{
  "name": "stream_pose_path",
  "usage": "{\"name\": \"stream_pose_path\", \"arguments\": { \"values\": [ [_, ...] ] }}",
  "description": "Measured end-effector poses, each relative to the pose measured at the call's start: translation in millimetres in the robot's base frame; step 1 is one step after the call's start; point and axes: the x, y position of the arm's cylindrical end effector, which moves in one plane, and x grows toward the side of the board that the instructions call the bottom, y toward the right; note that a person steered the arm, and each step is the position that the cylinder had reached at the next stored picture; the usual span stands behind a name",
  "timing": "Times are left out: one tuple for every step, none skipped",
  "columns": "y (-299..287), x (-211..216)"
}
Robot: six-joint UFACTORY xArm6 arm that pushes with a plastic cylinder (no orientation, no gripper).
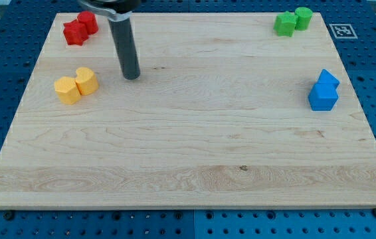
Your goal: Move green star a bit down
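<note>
My tip (131, 76) is resting on the wooden board (188, 159) in the view's upper left, just right of the two yellow blocks (76, 85) and touching no block; the rod carries no pincer, so nothing is being grasped. The green star (283, 24) is sitting far off at the view's top right corner, touching the green cylinder (303, 17), while the red blocks (80, 28) and blue blocks (324, 91) are lying well apart.

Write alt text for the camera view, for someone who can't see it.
My tip rests on a wooden board near the yellow blocks at the view's left, far from the green star and green block at top right. Red blocks sit top left, blue blocks right.
</note>
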Motion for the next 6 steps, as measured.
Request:
{"name": "stream_pose_path", "arguments": {
  "values": [
    [28,-20],
    [69,-40],
    [108,-71],
    [143,-109],
    [187,-145],
    [231,-177]
  ]
}}
